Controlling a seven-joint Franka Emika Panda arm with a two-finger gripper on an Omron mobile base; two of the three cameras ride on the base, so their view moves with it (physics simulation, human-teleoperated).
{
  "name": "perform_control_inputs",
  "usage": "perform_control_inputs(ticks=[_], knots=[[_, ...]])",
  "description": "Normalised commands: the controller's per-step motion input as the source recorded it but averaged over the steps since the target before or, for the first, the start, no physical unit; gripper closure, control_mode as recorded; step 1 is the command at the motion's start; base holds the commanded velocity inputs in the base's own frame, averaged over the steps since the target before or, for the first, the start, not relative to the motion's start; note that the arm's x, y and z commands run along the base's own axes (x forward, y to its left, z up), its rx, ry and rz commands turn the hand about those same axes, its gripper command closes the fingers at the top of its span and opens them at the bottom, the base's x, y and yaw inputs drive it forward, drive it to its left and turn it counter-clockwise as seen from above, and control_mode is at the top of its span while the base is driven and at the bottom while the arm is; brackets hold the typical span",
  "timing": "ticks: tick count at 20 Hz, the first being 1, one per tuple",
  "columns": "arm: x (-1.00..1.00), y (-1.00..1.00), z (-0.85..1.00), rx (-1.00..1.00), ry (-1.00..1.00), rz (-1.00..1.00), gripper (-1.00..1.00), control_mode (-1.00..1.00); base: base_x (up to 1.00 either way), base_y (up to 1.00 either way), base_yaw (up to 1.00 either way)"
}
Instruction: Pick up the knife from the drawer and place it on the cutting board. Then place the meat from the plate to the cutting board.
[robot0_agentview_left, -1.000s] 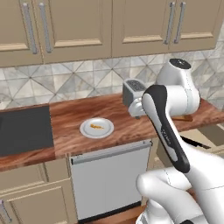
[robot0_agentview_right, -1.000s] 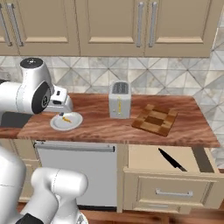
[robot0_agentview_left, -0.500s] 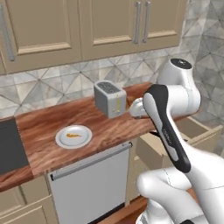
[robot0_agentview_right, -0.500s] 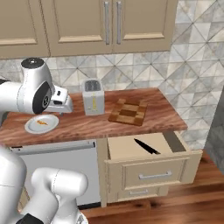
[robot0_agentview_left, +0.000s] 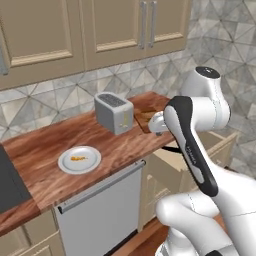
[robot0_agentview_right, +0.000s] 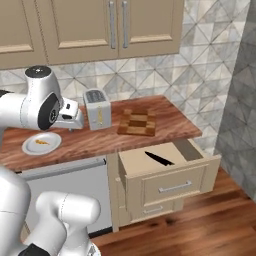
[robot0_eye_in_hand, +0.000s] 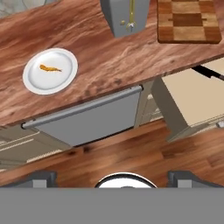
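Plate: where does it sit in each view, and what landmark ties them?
Left base view: plate left of centre, on the countertop.
Right base view: far left, beside the arm.
Hand view: upper left.
Shared landmark: the toaster between plate and cutting board.

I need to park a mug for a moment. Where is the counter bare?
Bare wood lies between the plate and the toaster, and right of the cutting board up to the counter's end. The toaster and board stand close together.
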Motion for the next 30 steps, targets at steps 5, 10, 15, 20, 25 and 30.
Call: perform_control_inputs(ticks=[5, 10, 15, 20, 25, 30], knots=[[0.0, 0.0, 0.0, 0.0, 0.0, 0.0, -1.0, 1.0, 0.0, 0.08, -0.19], [0.0, 0.0, 0.0, 0.0, 0.0, 0.0, -1.0, 1.0, 0.16, 0.04, -0.17], [0.0, 0.0, 0.0, 0.0, 0.0, 0.0, -1.0, 1.0, 0.2, 0.73, -0.15], [0.0, 0.0, 0.0, 0.0, 0.0, 0.0, -1.0, 1.0, 0.18, 0.65, -0.12], [0.0, 0.0, 0.0, 0.0, 0.0, 0.0, -1.0, 1.0, 0.16, -0.01, -0.04], [0.0, 0.0, 0.0, 0.0, 0.0, 0.0, -1.0, 1.0, 0.59, -0.16, -0.02]])
